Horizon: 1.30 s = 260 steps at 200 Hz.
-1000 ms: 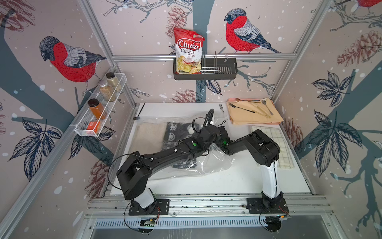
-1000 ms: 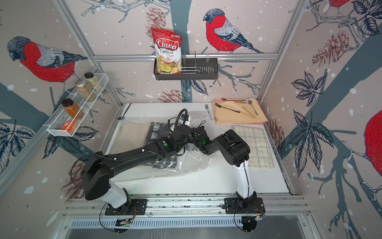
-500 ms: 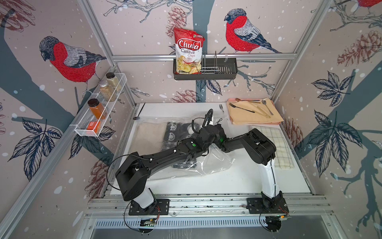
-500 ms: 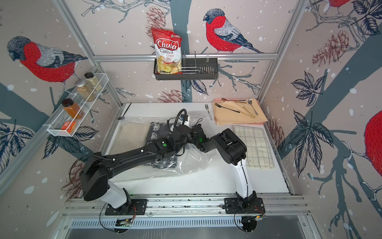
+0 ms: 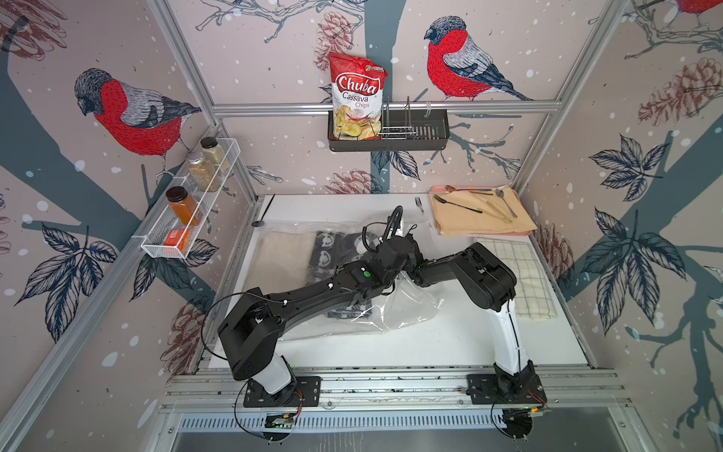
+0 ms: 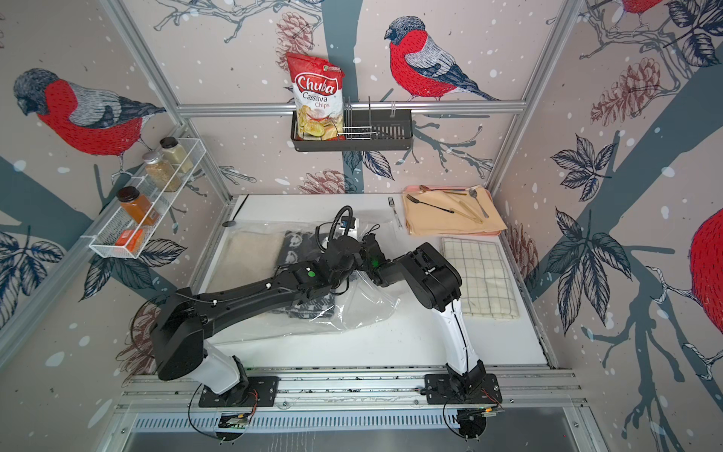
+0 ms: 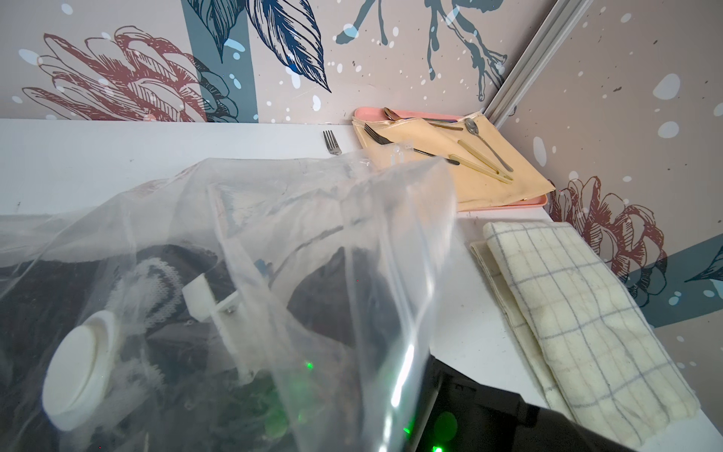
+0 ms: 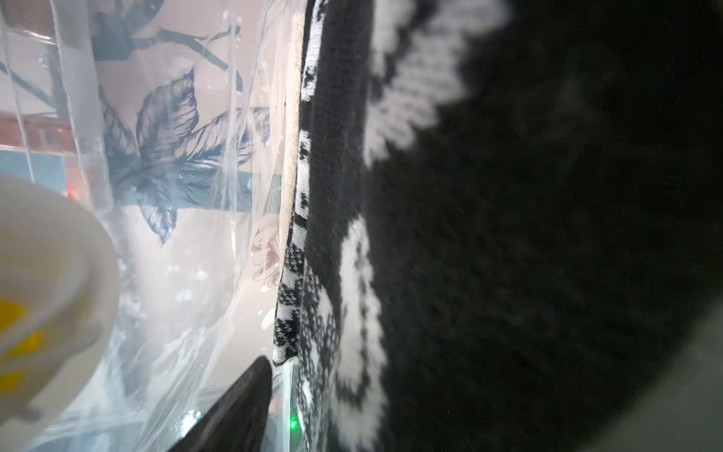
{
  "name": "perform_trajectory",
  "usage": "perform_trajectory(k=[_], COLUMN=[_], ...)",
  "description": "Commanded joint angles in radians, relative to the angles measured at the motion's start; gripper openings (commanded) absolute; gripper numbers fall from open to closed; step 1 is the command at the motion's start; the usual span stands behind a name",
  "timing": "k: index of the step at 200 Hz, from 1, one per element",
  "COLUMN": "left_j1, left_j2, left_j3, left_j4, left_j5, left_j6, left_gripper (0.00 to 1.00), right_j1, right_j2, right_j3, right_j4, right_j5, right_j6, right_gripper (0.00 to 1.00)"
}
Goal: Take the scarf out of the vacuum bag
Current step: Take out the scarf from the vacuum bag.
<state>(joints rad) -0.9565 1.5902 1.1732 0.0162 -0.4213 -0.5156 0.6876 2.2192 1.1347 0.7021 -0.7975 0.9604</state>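
White tabletop (image 5: 450, 344) within aluminium frame (image 5: 274, 110), bullfinch-patterned wallpaper (image 5: 254, 58) all around

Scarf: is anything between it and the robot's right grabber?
Nothing that shows. The right wrist view looks from inside the bag, and the black-and-white scarf lies bare right in front of it, with the plastic only off to the side.
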Motion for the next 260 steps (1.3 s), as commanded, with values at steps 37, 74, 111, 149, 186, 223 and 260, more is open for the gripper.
perform_trajectory(k=[37, 74, 111, 149, 186, 223, 260], left_j1=[-0.003, -0.002, -0.004, -0.003, -0.003, -0.006, -0.01], left_j2=[-0.004, -0.003, 0.001, 0.004, 0.011, 0.02, 0.028], left_j3=[0.008, 0.008, 0.01, 0.01, 0.016, 0.023, 0.031], left_j4=[0.065, 0.067, 0.073, 0.075, 0.078, 0.079, 0.078], left_j5=[0.01, 0.012, 0.019, 0.026, 0.035, 0.042, 0.044], left_j6=[0.01, 0.008, 0.008, 0.004, 0.001, 0.001, 0.0], left_gripper=[0.0, 0.0, 0.0, 0.0, 0.0, 0.0, 0.0], right_j1=[0.013, 0.02, 0.04, 0.064, 0.065, 0.079, 0.098], right_j2=[0.04, 0.055, 0.086, 0.118, 0.132, 0.155, 0.182], right_j3=[0.026, 0.044, 0.067, 0.106, 0.135, 0.166, 0.195], right_j4=[-0.102, -0.125, -0.12, -0.126, -0.17, -0.172, -0.173], right_j5=[0.018, 0.031, 0.041, 0.052, 0.08, 0.086, 0.086], right_j6=[-0.03, -0.039, -0.025, -0.017, -0.038, -0.033, -0.026], right_gripper=[0.76, 0.77, 0.76, 0.76, 0.76, 0.75, 0.75])
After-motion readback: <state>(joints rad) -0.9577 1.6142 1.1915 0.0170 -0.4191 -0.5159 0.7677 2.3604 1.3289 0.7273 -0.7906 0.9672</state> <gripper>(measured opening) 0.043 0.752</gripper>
